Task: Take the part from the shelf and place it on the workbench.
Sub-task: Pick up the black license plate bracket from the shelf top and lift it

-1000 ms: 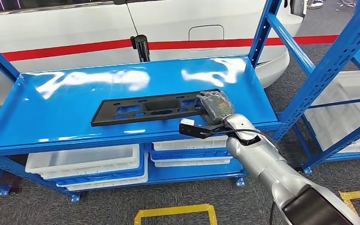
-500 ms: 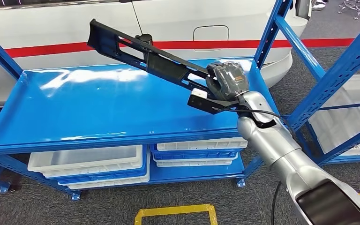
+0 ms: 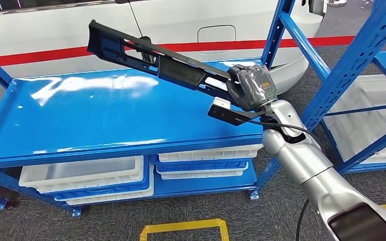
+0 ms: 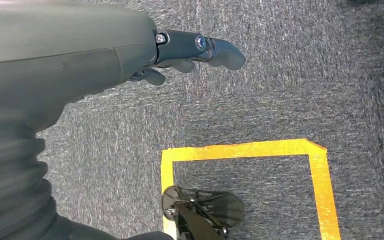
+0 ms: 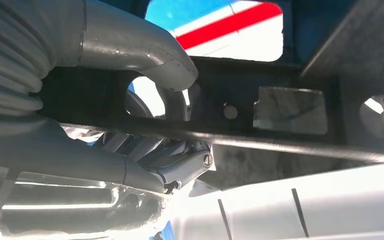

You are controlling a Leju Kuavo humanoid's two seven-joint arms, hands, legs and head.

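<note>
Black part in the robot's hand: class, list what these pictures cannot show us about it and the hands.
- Black part: its gripped end, head view, covered by the right hand.
- Its full length, right wrist view: cut off by the picture's edges.
- Left hand: most fingers hidden behind its grey cover.

The blue shelf (image 3: 105, 115) stood in front, its glossy top board catching white glare. On the lower board sat white bins (image 3: 88, 170) stacked on blue trays (image 3: 201, 166) (two stacks, side by side). A second blue rack (image 3: 354, 70) stood to the right, holding a white bin (image 3: 382, 100). Grey carpet (image 3: 181, 211) below carried yellow tape (image 3: 183, 228).
</note>
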